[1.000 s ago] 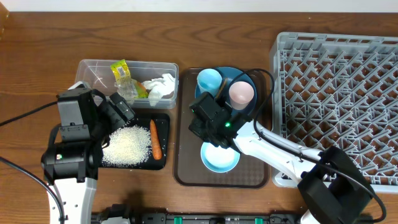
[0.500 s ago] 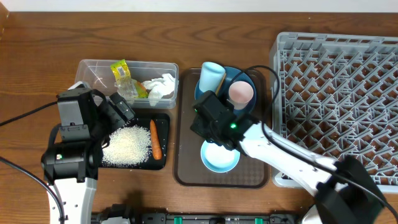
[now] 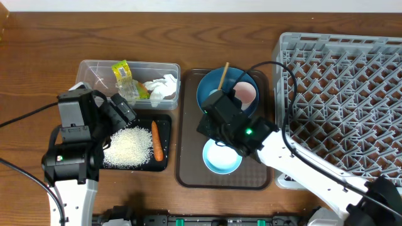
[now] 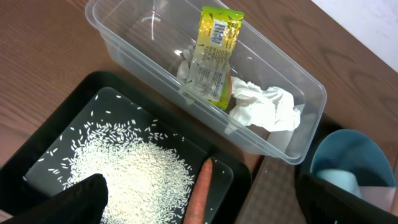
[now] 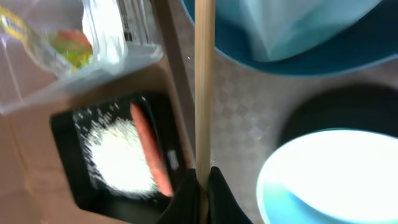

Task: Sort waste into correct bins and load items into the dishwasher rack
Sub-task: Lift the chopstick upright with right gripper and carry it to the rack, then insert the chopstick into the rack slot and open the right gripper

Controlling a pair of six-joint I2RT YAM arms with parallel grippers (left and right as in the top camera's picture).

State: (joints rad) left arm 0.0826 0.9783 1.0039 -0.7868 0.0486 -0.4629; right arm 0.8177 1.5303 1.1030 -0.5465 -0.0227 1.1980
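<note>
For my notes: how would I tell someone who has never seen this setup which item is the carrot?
Start at the left end of the wooden table, where a clear plastic tub sits. Directly in front of it, nearer the robot, is a black tray holding a heap of white rice. The carrot lies along the rice's right side, the only orange, stick-shaped thing in that tray.

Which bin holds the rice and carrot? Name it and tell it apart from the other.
The black tray: rice and a carrot lie in it. The clear tub next to it holds a yellow-green snack wrapper and white tissue instead.
</note>
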